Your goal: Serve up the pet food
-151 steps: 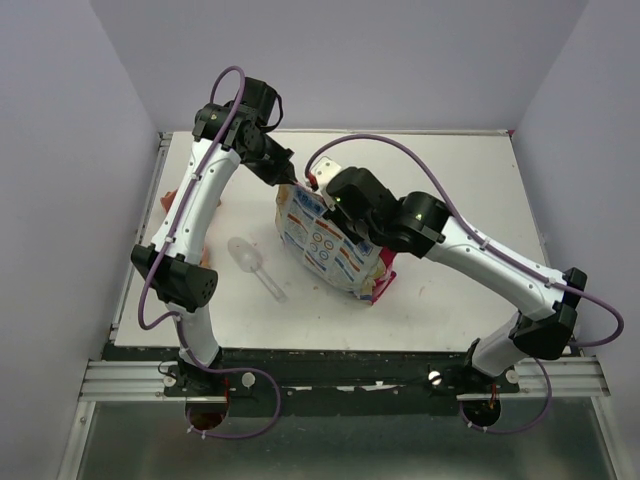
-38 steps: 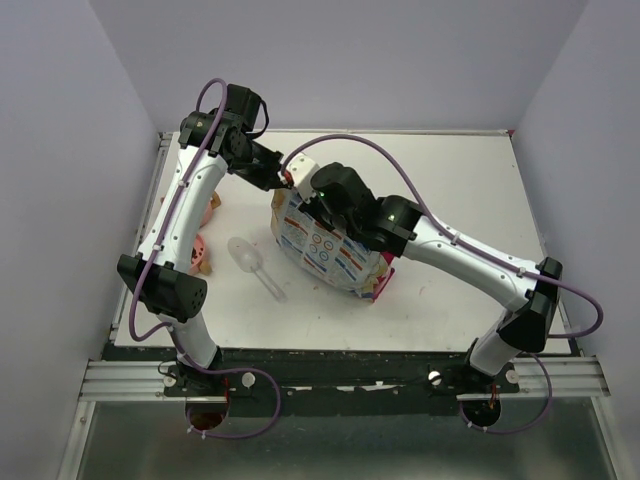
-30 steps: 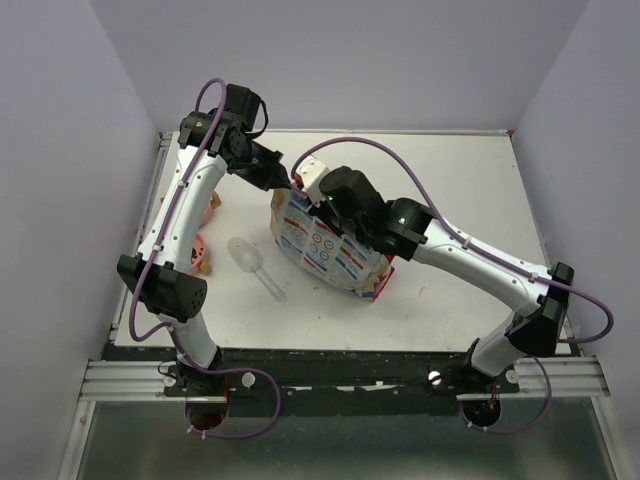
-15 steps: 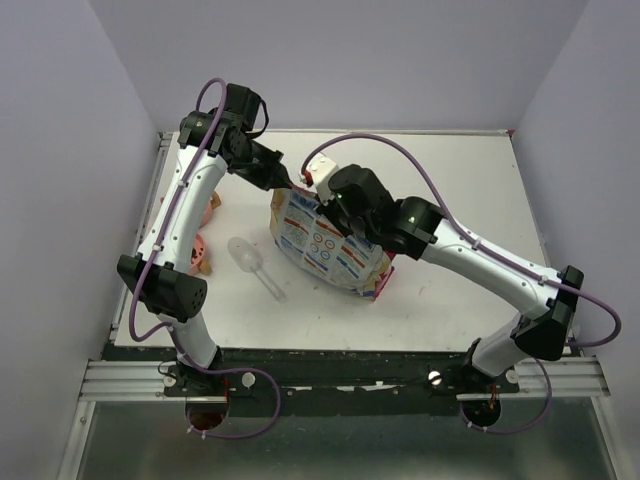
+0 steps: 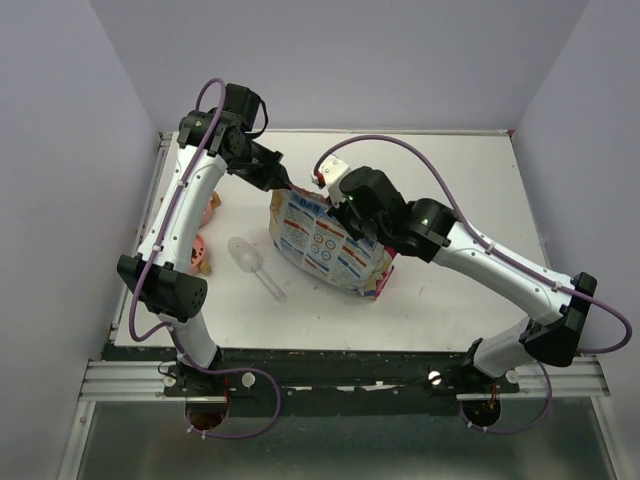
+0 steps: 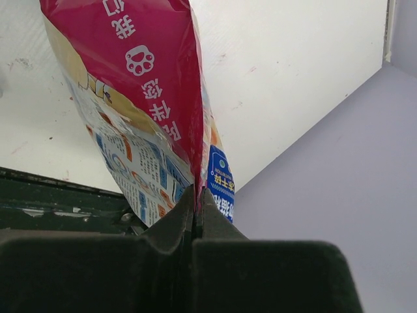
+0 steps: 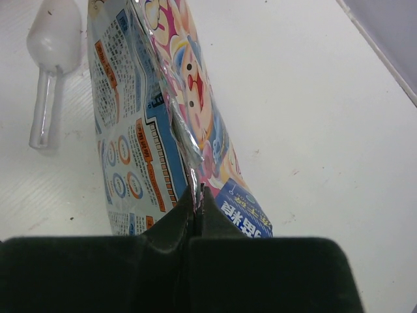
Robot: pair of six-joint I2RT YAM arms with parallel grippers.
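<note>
Since my left gripper [image 6: 197,195] and right gripper [image 7: 197,193] each clamp the bag [image 5: 325,240] by its top edge, I should pull them apart evenly; the pet food is hidden, presumably inside.

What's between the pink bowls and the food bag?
The clear scoop lies between the pink bowls and the bag, handle pointing toward the near edge; the top view shows it.
</note>
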